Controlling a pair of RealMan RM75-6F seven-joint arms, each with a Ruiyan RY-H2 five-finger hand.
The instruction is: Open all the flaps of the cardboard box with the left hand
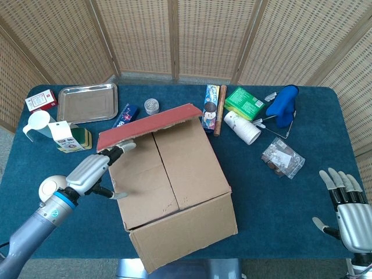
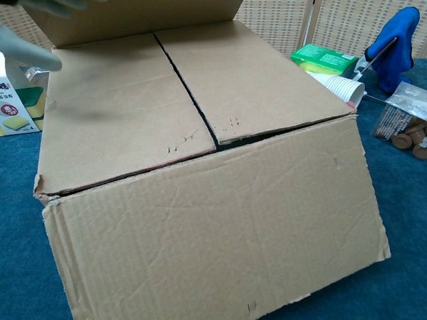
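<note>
The robot's left hand [image 1: 93, 174], silver-grey with pale fingertips, reaches from the lower left at the end of a grey forearm with a blue wrist ring, angled up and to the right toward the brown cardboard box [image 1: 174, 195] just beside it. Its fingers are stretched out together, their tips up against the near-left corner of the box's red-topped far flap [image 1: 148, 126]; the thumb sticks out lower down, beside the box's left edge. Whether the fingertips are under that corner or only touching it cannot be told, and nothing is closed in the hand. In the chest view only a blurred pale part of this hand [image 2: 30, 57] shows at the upper left, next to the raised flap's brown underside [image 2: 133, 17]. The far flap stands tilted up; the two inner brown flaps [image 1: 168, 168] lie flat and meet along a dark seam, and the front flap [image 2: 213, 227] slopes down toward the camera. The box sits on the blue cloth-covered desk [image 1: 273, 203], to the right of the left hand. The right hand [image 1: 347, 212] hangs well apart over the desk's lower right corner, palm up, fingers spread and holding nothing. Beyond the left hand lie a pack of sponges [image 1: 63, 136] and a shiny steel tray [image 1: 87, 103].
</note>
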